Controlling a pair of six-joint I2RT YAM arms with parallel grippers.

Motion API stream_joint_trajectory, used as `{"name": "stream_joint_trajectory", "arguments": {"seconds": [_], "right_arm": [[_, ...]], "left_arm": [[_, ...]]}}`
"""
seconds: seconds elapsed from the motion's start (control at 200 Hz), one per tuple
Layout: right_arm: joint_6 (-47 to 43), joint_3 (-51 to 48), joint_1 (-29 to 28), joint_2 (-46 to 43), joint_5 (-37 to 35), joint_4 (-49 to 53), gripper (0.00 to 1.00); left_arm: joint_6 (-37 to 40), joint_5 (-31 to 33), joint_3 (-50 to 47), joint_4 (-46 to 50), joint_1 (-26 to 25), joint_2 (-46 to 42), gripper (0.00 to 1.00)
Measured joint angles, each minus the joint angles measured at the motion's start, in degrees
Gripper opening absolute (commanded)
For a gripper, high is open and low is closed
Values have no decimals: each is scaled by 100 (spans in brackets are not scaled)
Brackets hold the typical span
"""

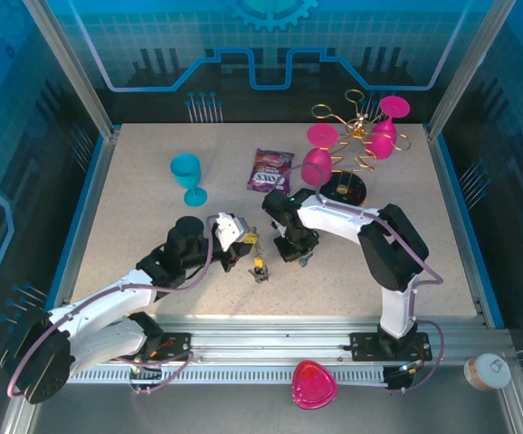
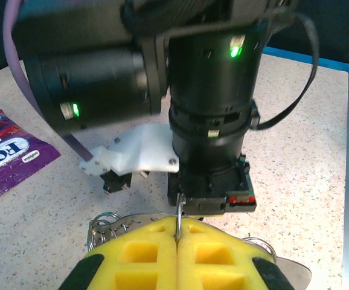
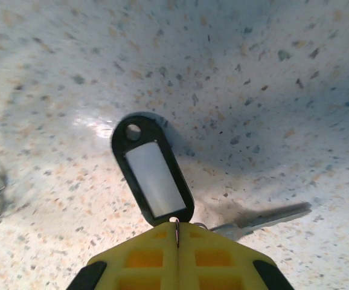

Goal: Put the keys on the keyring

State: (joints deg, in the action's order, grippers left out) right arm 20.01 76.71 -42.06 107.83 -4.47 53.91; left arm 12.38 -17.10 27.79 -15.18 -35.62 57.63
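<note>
My left gripper (image 2: 178,232) is shut on the thin wire of the keyring (image 2: 179,212). The ring's silvery coiled stretch (image 2: 102,226) sticks out left of the yellow pads. The right gripper (image 3: 177,232) is shut on the small ring of a key with a black tag and white label (image 3: 153,172). That key's silver blade (image 3: 265,219) lies flat on the table. From above, the left gripper (image 1: 234,246) and right gripper (image 1: 295,253) are near each other over the table's middle. Other keys (image 1: 260,268), one with an orange-yellow tab, lie between them.
A purple candy packet (image 1: 270,170) and a teal goblet (image 1: 188,176) lie behind the grippers. Magenta goblets hang on a gold wire rack (image 1: 361,136) at the back right. The right arm's wrist (image 2: 211,139) stands close in front of the left gripper.
</note>
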Motion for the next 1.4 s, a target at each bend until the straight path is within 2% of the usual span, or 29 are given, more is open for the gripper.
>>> {"name": "stream_joint_trajectory", "arguments": {"seconds": [0.185,0.35,0.58,0.82,0.98,1.401], "right_arm": [[-905,-164,2,-1469,269,-372,0],[-1917,-367,79,-2382,1185,-868,0],[-2697,-903,549,-2470,2710,-1449,0],[-3025,-946,614,-2562,3753,-1781,0],[-3082,-946,614,-2553,3991,-1803,0],[-2968,-824,608,-2391,3943,-1930,0]], "left_arm": [[46,63,0,0,0,0,0],[129,59,2,-7,0,55,0],[133,13,13,-4,0,125,0],[129,-76,13,-4,0,136,0],[125,-74,13,-7,-13,136,0],[105,-74,68,-9,-83,223,0]]}}
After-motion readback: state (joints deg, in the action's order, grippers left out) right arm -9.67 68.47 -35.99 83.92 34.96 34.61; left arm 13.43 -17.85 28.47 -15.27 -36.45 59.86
